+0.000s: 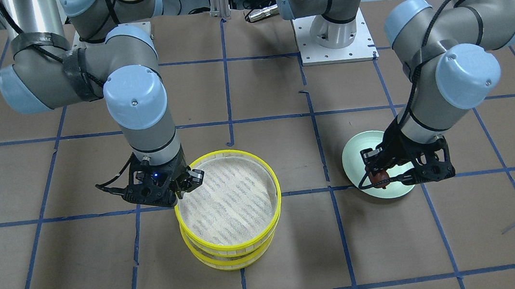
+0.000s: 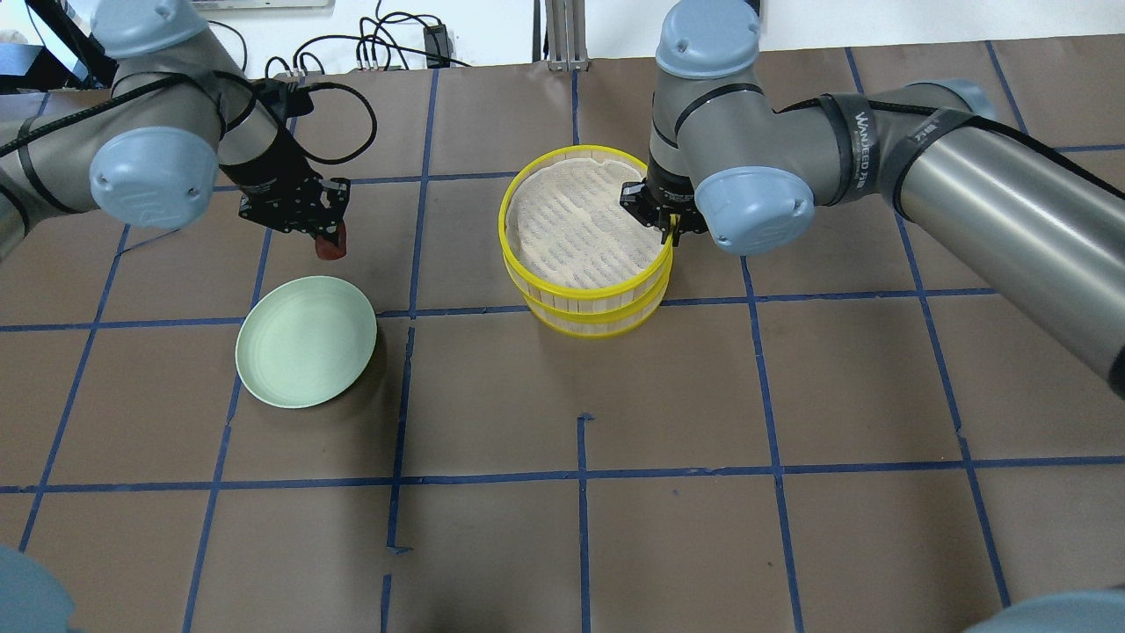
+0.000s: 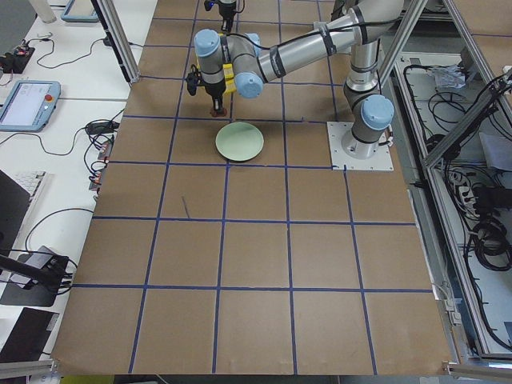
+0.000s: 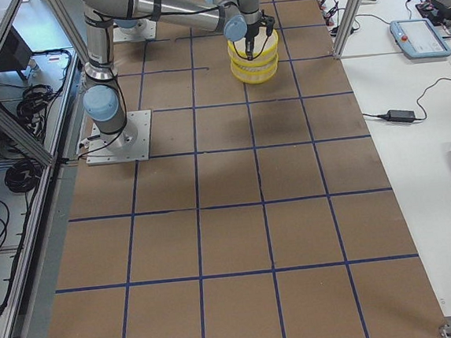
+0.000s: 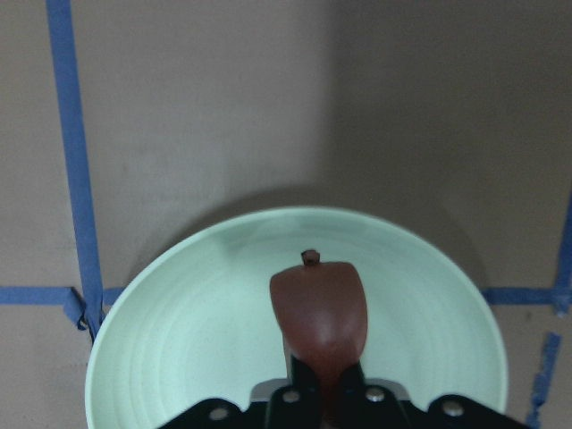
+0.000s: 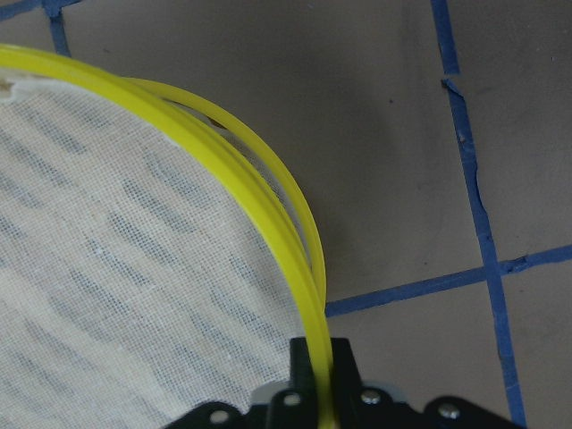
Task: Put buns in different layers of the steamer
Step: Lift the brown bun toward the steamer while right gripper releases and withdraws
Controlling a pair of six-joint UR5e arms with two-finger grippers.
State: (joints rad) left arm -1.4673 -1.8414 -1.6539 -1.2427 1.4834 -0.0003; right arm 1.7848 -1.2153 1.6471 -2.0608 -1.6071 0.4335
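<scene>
1. I'm working over a table [image 2: 791, 396] covered in brown paper and ruled into squares by blue tape [image 2: 580, 479].
2. My left gripper [image 1: 378, 173] is closed narrowly on the reddish-brown bun [image 5: 319, 308]. The bun hangs between the fingertips with its rounded end pointing away from the wrist.
3. Straight below that gripper lies the green plate [image 5: 179, 357]. In the left wrist view the bun sits over the plate's middle. From overhead, the bun shows clear of the plate's outline, so I read it as held up in the air and not touching the plate.
4. My right gripper [image 2: 671, 230] is pinched on the yellow rim of the top tray [image 1: 239, 152]. In the right wrist view the rim runs straight in between the two fingers [image 6: 345, 366], with one finger inside the tray wall and one outside.
5. The woven mesh floor of that tray spreads away from the fingertips on the inner side, and bare brown paper lies on the outer side.
6. The lower tray [image 1: 232, 262] is directly under the top tray. Their yellow rims look slightly offset near the right gripper. I can't tell whether the top tray rests fully on the lower one or is just off it.
7. The two grippers are well apart, and the steamer stack lies to the bun-holding gripper's right.
</scene>
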